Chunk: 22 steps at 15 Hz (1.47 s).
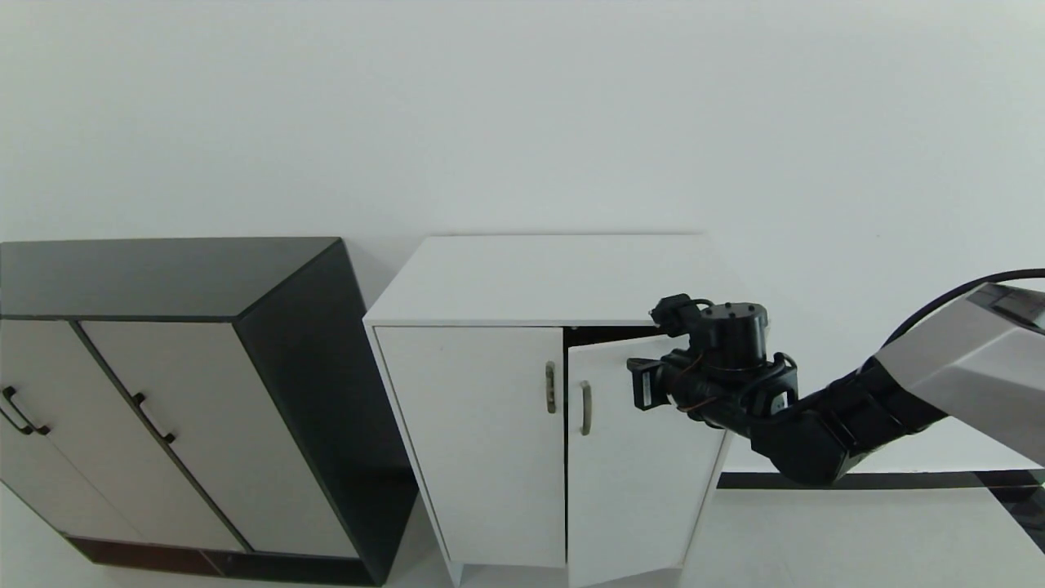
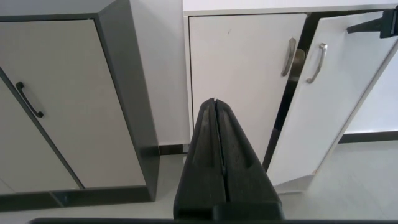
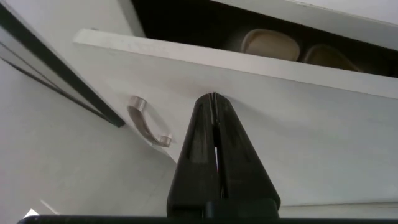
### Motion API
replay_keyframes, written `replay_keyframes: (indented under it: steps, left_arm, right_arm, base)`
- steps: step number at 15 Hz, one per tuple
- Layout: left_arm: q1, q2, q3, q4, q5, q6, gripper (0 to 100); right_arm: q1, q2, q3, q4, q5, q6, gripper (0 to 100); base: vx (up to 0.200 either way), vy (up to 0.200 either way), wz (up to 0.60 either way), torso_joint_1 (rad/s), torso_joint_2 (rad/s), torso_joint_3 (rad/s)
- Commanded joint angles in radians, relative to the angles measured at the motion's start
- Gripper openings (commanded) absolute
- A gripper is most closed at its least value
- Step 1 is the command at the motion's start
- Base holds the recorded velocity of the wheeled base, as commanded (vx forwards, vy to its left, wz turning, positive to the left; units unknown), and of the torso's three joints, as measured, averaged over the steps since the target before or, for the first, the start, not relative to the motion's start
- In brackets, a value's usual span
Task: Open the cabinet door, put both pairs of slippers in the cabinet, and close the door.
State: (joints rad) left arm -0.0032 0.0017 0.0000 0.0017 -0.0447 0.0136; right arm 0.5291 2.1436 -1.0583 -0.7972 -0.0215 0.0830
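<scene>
Here, in the head view, the white cabinet [image 1: 531,278] stands at centre frame, its right door [image 1: 645,490] ajar, with the right gripper [image 1: 641,384] at the door's upper face, right of centre. A dark cabinet [image 1: 294,392] sits at lower left.

From the left wrist, the left gripper [image 2: 214,102] is pressed together and empty, facing both cabinets.

From the right wrist, the right gripper's fingers meet, holding nothing, tip at the door near its handle [image 3: 146,124]. Beige slippers [image 3: 273,42] lie inside the cabinet.

Right hand [image 3: 214,98] and left hand [image 2: 214,102] both pinched closed.
</scene>
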Motion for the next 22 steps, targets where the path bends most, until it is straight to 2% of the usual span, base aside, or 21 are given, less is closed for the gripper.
replay_keyframes:
  steps: [1,6,22]
  left_arm:
    - [0.000,0.000,0.000,0.000,0.000,0.000,0]
    - [0.000,0.000,0.000,0.000,0.000,0.000,0]
    - [0.000,0.000,0.000,0.000,0.000,0.000,0]
  right_arm:
    - [-0.014,0.039,-0.029,0.001,0.000,0.000,0]
    - [-0.029,0.071,-0.077,0.003,0.002,0.000,0]
    - [-0.043,0.102,-0.100,0.001,0.002,0.000,0]
  base:
    - [0.000,0.000,0.00,0.000,0.00,0.000]
    - [0.000,0.000,0.00,0.000,0.00,0.000]
    - [0.000,0.000,0.00,0.000,0.00,0.000]
